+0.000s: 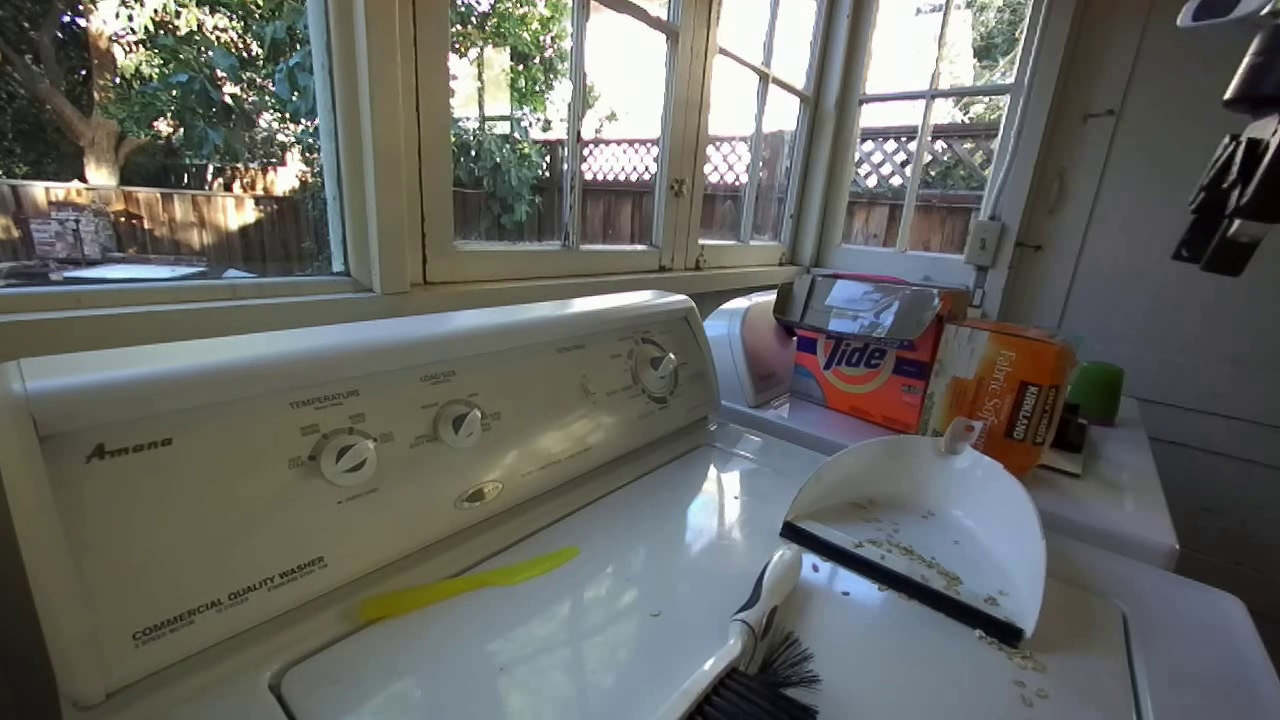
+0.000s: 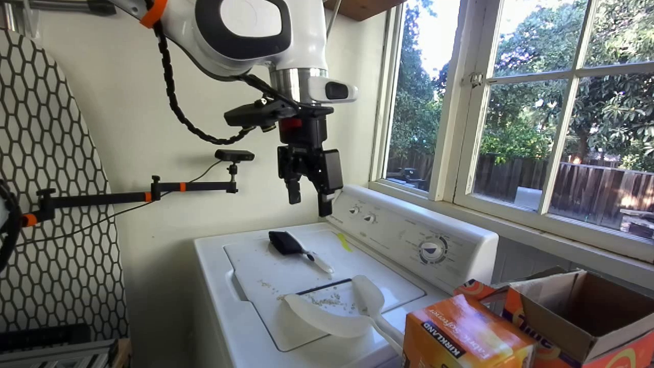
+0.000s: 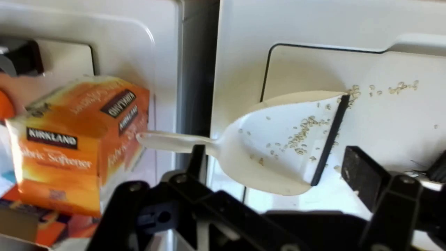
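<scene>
Aloft, parted pincer (image 2: 309,202), dustpan (image 1: 940,470), yellow utensil (image 1: 470,580) in both exterior views only

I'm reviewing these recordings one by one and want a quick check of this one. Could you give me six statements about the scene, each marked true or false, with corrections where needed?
1. The pincer is open and empty. True.
2. Pale flakes lie in the dustpan. True.
3. All the flakes are inside the dustpan. False: some lie on the washer lid.
4. Every cardboard box in view is shut. False: the Tide box stands open at the top.
5. The dustpan's handle points toward the fabric softener box. True.
6. The pincer is touching the dustpan. False: it hangs in the air, apart from it.
</scene>
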You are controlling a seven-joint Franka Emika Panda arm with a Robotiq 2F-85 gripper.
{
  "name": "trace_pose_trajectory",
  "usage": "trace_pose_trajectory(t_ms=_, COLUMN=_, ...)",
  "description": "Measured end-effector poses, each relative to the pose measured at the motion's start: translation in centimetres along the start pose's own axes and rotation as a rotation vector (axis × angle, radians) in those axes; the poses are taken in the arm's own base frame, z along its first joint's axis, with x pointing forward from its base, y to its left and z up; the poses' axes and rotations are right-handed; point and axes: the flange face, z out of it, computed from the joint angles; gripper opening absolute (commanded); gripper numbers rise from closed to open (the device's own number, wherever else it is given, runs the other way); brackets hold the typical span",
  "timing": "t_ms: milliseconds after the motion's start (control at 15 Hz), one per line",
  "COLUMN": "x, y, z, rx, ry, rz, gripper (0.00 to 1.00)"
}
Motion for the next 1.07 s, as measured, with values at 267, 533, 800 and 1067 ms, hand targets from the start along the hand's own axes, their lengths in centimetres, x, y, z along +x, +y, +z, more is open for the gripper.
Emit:
trace_pose_trajectory(t_ms=267, x=3.5, y=-4.2, z=0.7, rx=-0.005, ry=0.087, rz=-0.22, gripper=1.0)
trace_pose_trajectory(t_ms=533, x=6.4, y=-7.6, z=2.1, rx=0.0, ry=0.139, rz=-0.448, gripper=1.0)
trace_pose_trajectory(t_ms=800, x=8.4, y=-10.7, z=2.7, rx=0.026, ry=0.167, rz=-0.648, gripper=1.0)
trace_pose_trajectory(t_ms=1067, x=8.9, y=-11.1, z=2.7, rx=0.033, ry=0.172, rz=-0.681, gripper=1.0)
